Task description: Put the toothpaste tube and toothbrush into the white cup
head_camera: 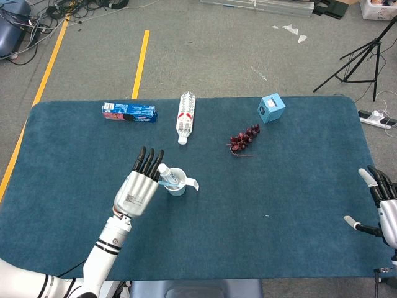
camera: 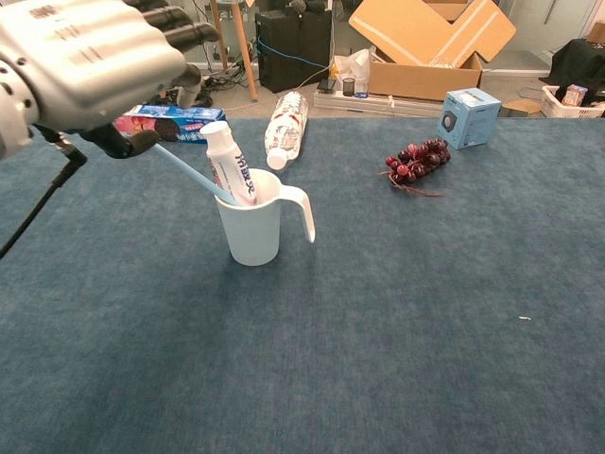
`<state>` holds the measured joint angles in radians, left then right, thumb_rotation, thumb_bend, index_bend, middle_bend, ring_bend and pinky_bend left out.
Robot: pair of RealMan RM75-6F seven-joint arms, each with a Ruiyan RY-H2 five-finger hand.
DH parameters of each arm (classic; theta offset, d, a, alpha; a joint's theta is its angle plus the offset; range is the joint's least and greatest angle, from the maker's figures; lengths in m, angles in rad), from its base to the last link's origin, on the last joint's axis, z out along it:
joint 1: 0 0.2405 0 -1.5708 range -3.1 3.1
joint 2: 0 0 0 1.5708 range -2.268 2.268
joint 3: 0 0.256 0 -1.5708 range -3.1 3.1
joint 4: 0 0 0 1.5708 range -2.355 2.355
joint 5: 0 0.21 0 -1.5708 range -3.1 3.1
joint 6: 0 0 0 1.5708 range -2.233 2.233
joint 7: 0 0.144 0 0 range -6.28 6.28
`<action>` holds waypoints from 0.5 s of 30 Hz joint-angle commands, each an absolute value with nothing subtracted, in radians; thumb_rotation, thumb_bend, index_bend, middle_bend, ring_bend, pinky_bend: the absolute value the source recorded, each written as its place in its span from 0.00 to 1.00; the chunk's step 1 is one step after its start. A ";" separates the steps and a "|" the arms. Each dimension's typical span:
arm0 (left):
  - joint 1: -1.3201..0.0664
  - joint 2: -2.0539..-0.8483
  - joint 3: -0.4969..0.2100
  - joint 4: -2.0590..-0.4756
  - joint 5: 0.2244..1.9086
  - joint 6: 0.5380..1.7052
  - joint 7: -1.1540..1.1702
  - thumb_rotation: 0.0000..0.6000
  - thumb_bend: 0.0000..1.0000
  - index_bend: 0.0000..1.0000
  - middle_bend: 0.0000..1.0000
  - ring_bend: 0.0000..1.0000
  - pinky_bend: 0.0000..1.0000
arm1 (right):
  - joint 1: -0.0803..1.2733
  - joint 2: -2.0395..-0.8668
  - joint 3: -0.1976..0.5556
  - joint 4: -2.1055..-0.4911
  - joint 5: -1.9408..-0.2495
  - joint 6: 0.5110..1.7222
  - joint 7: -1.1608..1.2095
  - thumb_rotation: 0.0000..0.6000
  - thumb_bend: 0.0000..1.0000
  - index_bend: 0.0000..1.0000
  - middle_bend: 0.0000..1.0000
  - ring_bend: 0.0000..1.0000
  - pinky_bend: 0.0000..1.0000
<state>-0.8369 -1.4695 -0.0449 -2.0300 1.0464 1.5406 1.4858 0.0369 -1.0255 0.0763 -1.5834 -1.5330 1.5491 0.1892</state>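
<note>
- The white cup (camera: 253, 227) is smooth plastic with a curved handle and a pouring lip; it stands upright on the blue felt-like table (head_camera: 279, 236), left of the middle and well in from every edge.
- The toothpaste tube (camera: 230, 164) stands in the cup, cap up, leaning a little to the left; white with dark blue lettering.
- The toothbrush (camera: 189, 173), a thin pale blue stick, slants out of the cup toward the left.
- The left hand (head_camera: 139, 186), grey metal shell with black fingers, hovers just left of the cup; its fingers are stretched out and apart and grip nothing. Whether the thumb touches the toothbrush cannot be told.
- The right hand (head_camera: 383, 208) hangs in the air by the table's right edge, fingers spread, holding nothing.
</note>
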 commanded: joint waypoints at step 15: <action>-0.488 -1.237 0.174 -1.969 1.344 1.599 0.728 1.00 0.28 0.00 0.00 0.00 0.07 | 0.044 -1.050 0.082 -1.586 -1.514 1.535 0.124 1.00 0.00 0.07 0.05 0.03 0.42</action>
